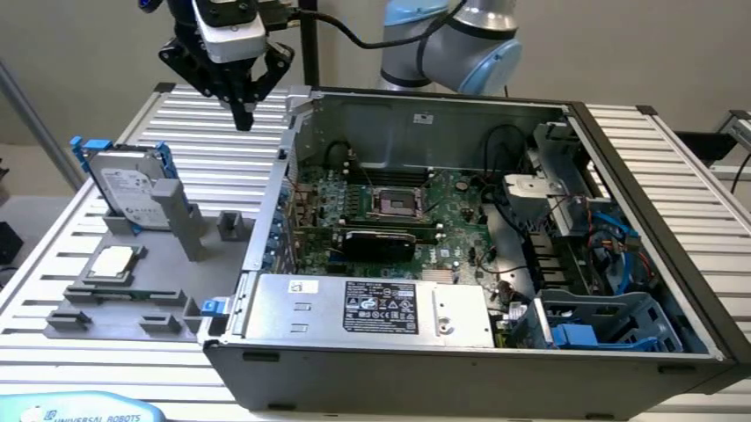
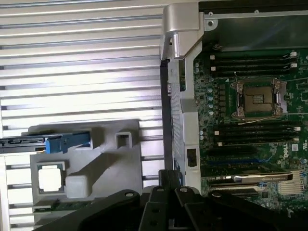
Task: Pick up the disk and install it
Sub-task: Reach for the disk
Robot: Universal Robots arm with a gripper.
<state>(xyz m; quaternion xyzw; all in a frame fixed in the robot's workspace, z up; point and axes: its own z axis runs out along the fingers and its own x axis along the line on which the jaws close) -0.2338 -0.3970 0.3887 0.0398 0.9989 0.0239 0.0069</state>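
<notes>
Over the slatted table [image 1: 176, 132], just off the rear corner of the open computer case [image 1: 308, 105] on the exterior view's left, the gripper [image 1: 243, 116] hung pointing straight down. Fingers pressed together, nothing between them. In the wrist view the same dark gripper [image 2: 169, 179] sat closed above the case's side wall [image 2: 179, 120], and again carried nothing.

The disk [image 1: 127, 189] stood upright on edge in a grey fixture [image 1: 188, 224] on the table, outside the case, on the exterior view's left. White label facing out, blue carrier rails along its sides. It was well apart from the gripper and below it. From the wrist camera the disk [image 2: 67, 143] appeared edge-on, blue rail showing, slotted in the fixture [image 2: 110, 159].

A small square silver chip [image 1: 112, 262] lay flat in a pocket of the same fixture, near the disk.

Inside the case: green motherboard [image 1: 388, 207] with an empty CPU socket [image 1: 396, 205], a silver box with a black label [image 1: 369, 308] along the near edge, and a blue plastic cage [image 1: 599, 321] in the near corner on the exterior view's right.
</notes>
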